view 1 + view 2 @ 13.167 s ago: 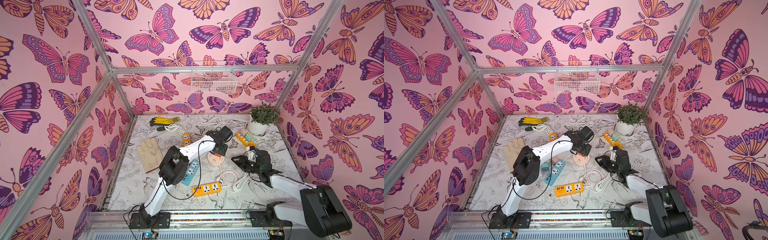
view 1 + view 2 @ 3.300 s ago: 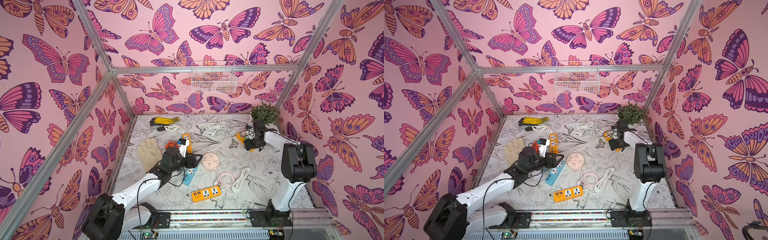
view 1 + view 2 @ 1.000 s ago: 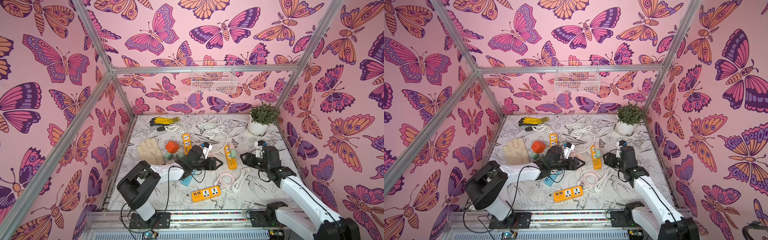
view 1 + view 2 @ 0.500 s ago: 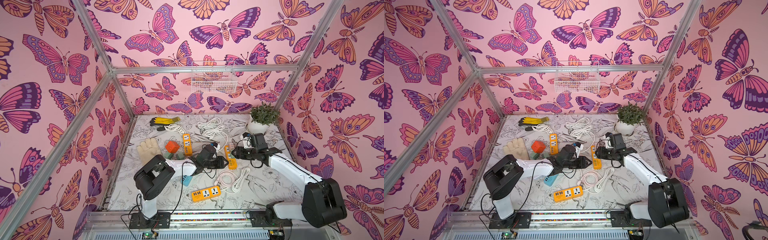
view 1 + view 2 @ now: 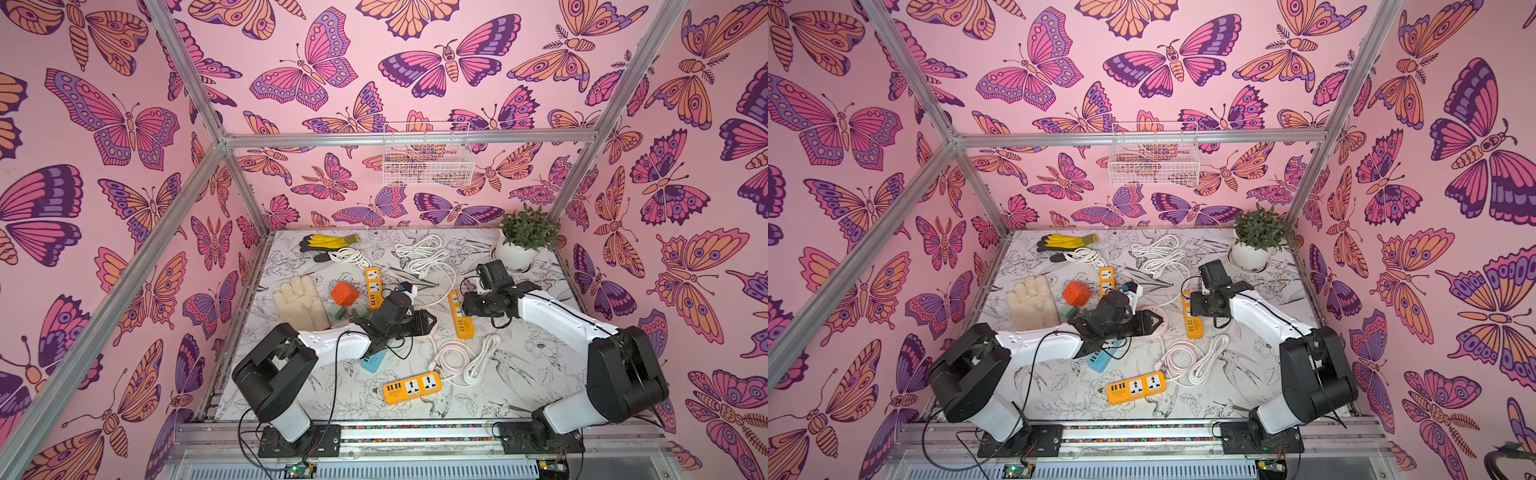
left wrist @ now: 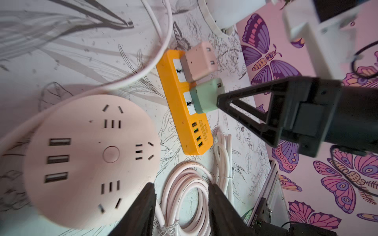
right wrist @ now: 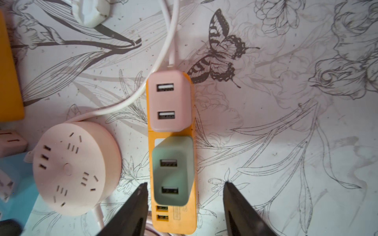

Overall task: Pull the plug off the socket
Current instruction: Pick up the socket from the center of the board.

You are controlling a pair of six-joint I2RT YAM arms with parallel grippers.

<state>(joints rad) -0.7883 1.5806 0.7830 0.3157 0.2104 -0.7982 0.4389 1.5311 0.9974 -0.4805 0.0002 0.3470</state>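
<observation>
Though a pink plug [image 7: 170,101] adjoins, the green plug [image 7: 172,171] seems seated.

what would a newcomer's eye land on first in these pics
Pink butterfly wallpaper covers every wall around the cluttered table. Mid-table lies an orange power strip with a pink charger and a green charger plugged in side by side, and the right tool hangs open over the green one.

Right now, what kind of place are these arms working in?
Likely a staged robot test cell, not a home: aluminium frame with butterfly wallpaper, both arms bolted to a front rail, power strips strewn on the tabletop.
</observation>
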